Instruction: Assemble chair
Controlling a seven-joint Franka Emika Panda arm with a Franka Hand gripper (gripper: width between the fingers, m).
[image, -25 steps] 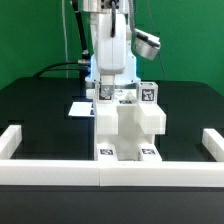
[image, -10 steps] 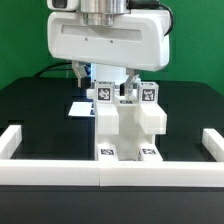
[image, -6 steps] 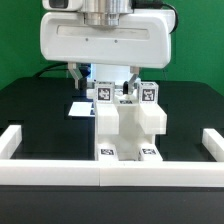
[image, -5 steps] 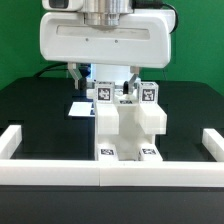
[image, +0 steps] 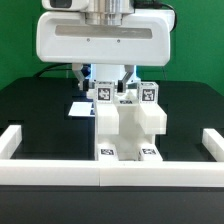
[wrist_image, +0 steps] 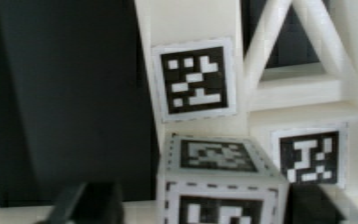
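Note:
The white blocky chair (image: 128, 125) stands at the table's middle against the front rail, with tags on its top and front. My gripper (image: 106, 78) hangs just above its top, under the wide white hand. In the wrist view the chair's tagged parts (wrist_image: 197, 82) fill the middle and right of the frame. The gripper (wrist_image: 208, 208) is open, and its dark fingers (wrist_image: 87, 205) stand on either side of a small tagged block (wrist_image: 220, 192) without touching it.
Long white border rails run along the front (image: 50, 168) and turn up at the exterior view's left (image: 12, 140) and right (image: 213, 143). The marker board (image: 79, 109) lies flat behind the chair on the black table. A green wall is behind.
Since 2.5 s ago the hand has turned broadside over the chair's top. Over the last second it has stayed at the same height. The chair has not moved.

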